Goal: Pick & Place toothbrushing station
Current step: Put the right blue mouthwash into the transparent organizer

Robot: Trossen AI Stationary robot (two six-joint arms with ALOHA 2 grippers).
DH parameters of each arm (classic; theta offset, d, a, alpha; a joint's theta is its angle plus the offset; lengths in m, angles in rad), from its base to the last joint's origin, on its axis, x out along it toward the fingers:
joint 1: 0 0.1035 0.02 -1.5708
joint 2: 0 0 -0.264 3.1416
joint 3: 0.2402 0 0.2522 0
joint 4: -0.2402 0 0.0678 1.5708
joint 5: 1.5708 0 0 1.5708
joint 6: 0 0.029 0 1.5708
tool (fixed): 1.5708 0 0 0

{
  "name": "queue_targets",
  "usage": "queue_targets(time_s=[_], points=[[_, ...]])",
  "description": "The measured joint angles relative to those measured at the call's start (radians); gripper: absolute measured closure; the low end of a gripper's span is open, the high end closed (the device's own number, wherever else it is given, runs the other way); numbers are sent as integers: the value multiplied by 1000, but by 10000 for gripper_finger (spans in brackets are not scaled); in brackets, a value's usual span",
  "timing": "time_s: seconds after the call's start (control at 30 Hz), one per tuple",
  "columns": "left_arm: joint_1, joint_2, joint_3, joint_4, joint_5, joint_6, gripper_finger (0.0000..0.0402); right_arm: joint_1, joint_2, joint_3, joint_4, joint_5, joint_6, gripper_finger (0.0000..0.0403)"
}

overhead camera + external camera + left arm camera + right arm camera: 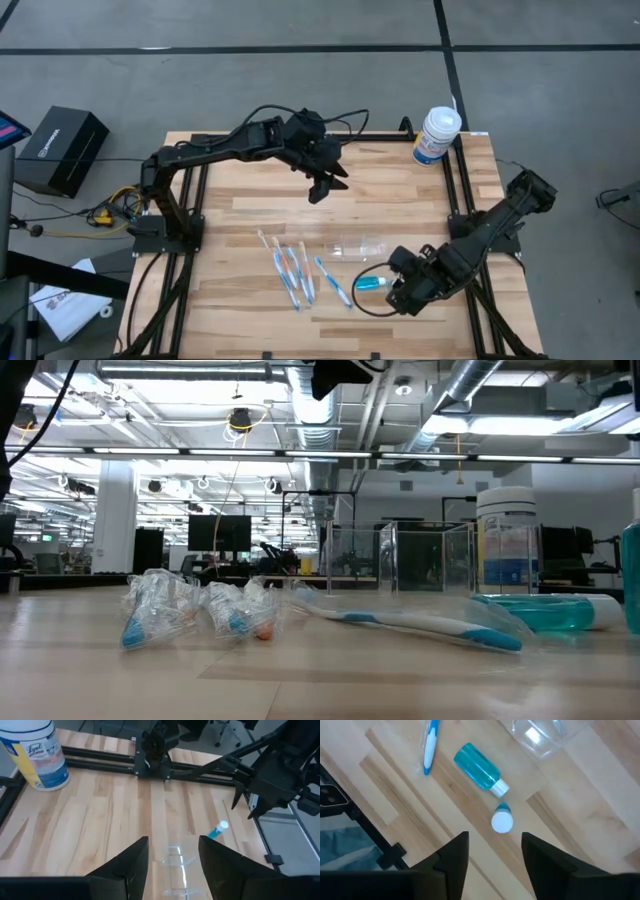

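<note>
Wooden table (240, 215) first, since its smooth top is where trouble would start: a hard, slick plastic holder pushed sideways by one finger would likely skate across the planks rather than be picked up. The big white canister (436, 135) stands at the far right corner, well apart and no hazard.

The left gripper (322, 186) hangs above the middle of the table with its jaws spread and nothing between them. The right gripper (408, 281) sits low near the front right, jaws likewise apart and empty.

The clear holder (357, 247) lies on the wood between the two, just beyond the right gripper and nearer it than the left; the left wrist view shows it (177, 865) ahead of the left fingers. Being see-through, its edges are hard to make out, so a misjudged close could clip a thin wall and tip it.

The toothbrushes (292, 270) lie just beside its left end, and two capped blue bottles (478, 767), one lying and one upright, are under the right gripper. A low approach from there could, I think, knock a bottle into the holder.
</note>
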Motion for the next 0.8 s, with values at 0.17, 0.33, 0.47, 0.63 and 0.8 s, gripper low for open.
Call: queue_targets(time_s=[0.17, 0.33, 0.47, 0.63, 0.8], points=[[-32, 0, 0, 1, -1, -52, 233, 29, 1, -24, 16, 10, -2, 202], [-62, 0, 0, 3, 0, -112, 234, 48, 0, -44, 37, 45, 0, 199], [-79, 0, 0, 4, -1, -149, 234, 49, 1, -58, 54, 46, -4, 201], [-82, 0, 0, 4, 0, -174, 234, 30, 1, -60, 52, 80, -21, 198], [-82, 0, 0, 4, 2, -198, 233, -6, 1, -60, 54, 73, -58, 198]])
